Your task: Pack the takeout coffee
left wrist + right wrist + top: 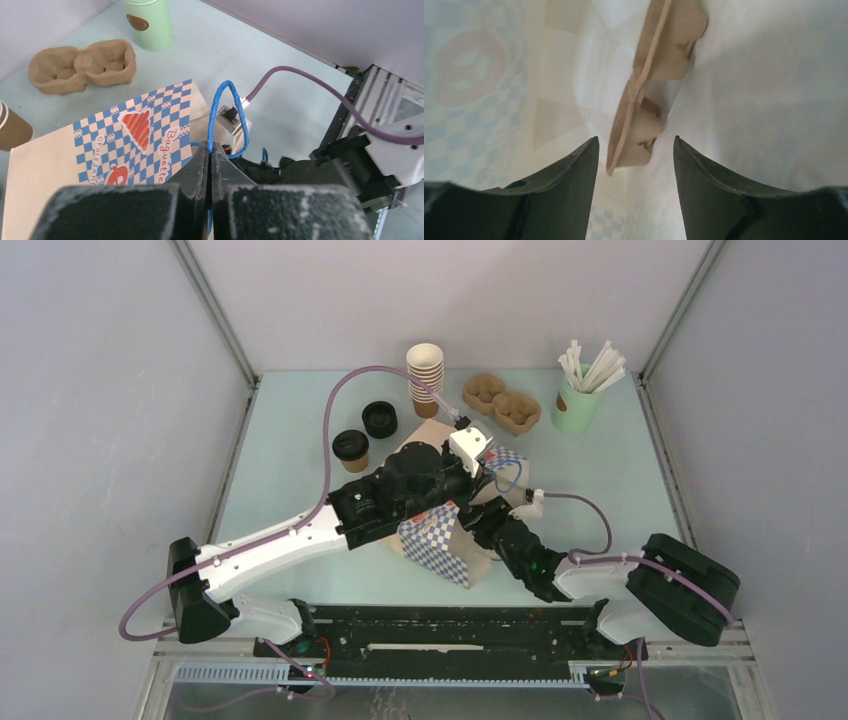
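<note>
Step in hand, as judged: tray placed in bag, coffee not yet packed.
Right gripper (pixel 634 145): inside paper bag (pixel 440 545), jaws spread wide around pulp tray (pixel 649 120); contact unclear.
Left gripper (pixel 209 150): clenched on blue handle (pixel 214 116).
Takeout coffee (pixel 351 450): lidded, on table (pixel 600 480), far left of bag.
Next move probably calls for freeing an arm to fetch it.

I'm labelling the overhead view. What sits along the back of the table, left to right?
Lidded brown cup → black lid → stack of paper cups → pulp cup trays → green cup of straws.
</note>
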`<control>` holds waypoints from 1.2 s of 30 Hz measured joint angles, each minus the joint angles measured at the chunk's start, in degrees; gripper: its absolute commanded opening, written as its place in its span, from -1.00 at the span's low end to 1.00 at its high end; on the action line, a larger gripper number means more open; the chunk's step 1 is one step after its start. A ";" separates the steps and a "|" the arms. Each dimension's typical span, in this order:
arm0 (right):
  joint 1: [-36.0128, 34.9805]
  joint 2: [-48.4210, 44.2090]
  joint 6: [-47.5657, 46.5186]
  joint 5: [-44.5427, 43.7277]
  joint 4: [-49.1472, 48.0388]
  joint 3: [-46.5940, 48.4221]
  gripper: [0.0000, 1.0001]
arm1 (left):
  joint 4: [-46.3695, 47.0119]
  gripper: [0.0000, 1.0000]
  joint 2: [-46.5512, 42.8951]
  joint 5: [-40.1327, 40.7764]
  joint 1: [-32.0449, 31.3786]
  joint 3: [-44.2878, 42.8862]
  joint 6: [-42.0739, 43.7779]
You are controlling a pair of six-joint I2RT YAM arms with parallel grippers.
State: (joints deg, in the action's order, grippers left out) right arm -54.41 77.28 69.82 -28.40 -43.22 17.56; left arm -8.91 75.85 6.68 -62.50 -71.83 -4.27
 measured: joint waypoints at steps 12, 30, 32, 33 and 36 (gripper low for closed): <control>4.00 11.96 0.48 -1.18 -3.32 5.46 0.21 | 0.72 -1.00 0.90 -4.28 -0.96 -0.13 -1.42; 7.48 18.27 5.11 -5.88 4.90 15.89 -0.23 | 1.29 -1.00 0.92 -7.54 -2.10 0.48 -1.64; 7.48 18.93 5.44 -6.23 6.23 16.39 -0.44 | 1.33 -1.00 0.90 -7.54 -2.10 0.94 -1.79; 7.48 19.12 5.55 -6.36 6.73 16.55 -0.53 | 1.36 -1.00 0.90 -7.52 -2.10 1.16 -1.81; 7.67 19.58 6.01 -6.49 7.56 16.74 -0.80 | 1.51 -1.00 0.63 -7.34 -2.14 1.79 -1.84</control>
State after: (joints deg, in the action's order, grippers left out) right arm -46.74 96.86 75.83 -34.89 -35.66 34.30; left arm -7.40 76.49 -0.67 -64.64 -70.04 -6.11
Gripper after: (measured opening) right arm 0.218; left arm 0.014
